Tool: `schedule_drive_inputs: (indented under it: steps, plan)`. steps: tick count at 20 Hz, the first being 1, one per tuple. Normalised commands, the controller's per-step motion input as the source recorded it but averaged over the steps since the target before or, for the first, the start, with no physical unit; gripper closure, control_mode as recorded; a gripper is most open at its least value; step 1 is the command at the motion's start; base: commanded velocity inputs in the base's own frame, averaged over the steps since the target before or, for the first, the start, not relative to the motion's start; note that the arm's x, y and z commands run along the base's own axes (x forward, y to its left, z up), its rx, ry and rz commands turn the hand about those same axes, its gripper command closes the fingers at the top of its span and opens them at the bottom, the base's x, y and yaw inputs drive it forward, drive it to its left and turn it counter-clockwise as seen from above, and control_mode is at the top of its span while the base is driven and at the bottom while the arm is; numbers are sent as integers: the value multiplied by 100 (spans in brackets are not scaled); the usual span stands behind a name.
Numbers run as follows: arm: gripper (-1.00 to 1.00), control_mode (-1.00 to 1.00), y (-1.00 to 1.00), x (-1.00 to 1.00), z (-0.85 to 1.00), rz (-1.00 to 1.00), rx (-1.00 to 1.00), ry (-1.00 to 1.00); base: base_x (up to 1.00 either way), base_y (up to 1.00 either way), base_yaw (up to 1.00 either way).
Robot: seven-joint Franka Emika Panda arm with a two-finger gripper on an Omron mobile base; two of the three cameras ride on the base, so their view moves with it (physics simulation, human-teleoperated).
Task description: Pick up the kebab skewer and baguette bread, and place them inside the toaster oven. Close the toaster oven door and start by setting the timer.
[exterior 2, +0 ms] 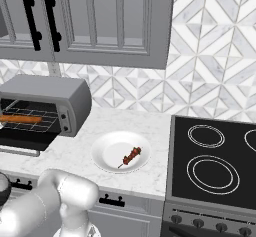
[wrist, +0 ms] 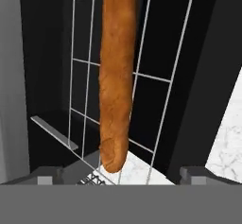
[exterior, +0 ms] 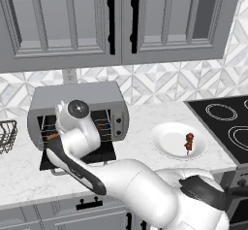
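While the baguette bread [wrist: 116,72] lies lengthwise on the wire rack [wrist: 160,81] inside the toaster oven [exterior 2: 47,103], the tool [wrist: 120,175] sits just short of its near rounded end, the two dark finger tips [wrist: 47,176] spread wide to either side and touching nothing. Tool state: open, no grip on the loaf.

From the right base view the loaf reads as an orange-brown bar across the rack, within the dark interior. Toaster oven door [exterior 2: 20,142] is dropped down flat at the front of the oven, its silver bar handle [exterior 2: 20,151] at the outer edge. Small knobs sit on the oven's right-side panel [exterior 2: 64,117].

Kebab skewer [exterior 2: 131,156] lies on a white plate [exterior 2: 107,153], well apart from the oven, to its right on the marble tabletop [exterior 2: 150,126]. In the left base view the skewer rests near the plate's right side, red and brown chunks visible.

Arm reaches from the base up into the oven opening, its wrist blocking much of the cavity in the left base view. A black cooktop [exterior 2: 215,156] with ring burners adjoins the tabletop to the right. Grey cabinets [exterior: 116,20] hang above; a wire basket [exterior: 7,134] shows at the far left.
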Motion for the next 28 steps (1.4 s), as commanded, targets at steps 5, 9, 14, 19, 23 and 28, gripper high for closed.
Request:
schedule_drive_inputs:
  steps: [5,9,14,19,23,28]
  plan:
    - [-100,-100,-100,-83,16,11,0,0,0,0,0]
    - [-100,-100,-100,-74,8,18,-5,0,0,0,0]
    - [-100,-100,-100,-57,8,21,-8,0,0,0,0]
    - [-100,-100,-100,-21,0,17,-10,0,0,0,0]
    - [-100,-100,-100,-6,8,14,-19,0,0,0,0]
    - [-100,-100,-100,1,4,6,-24,2,0,0,0]
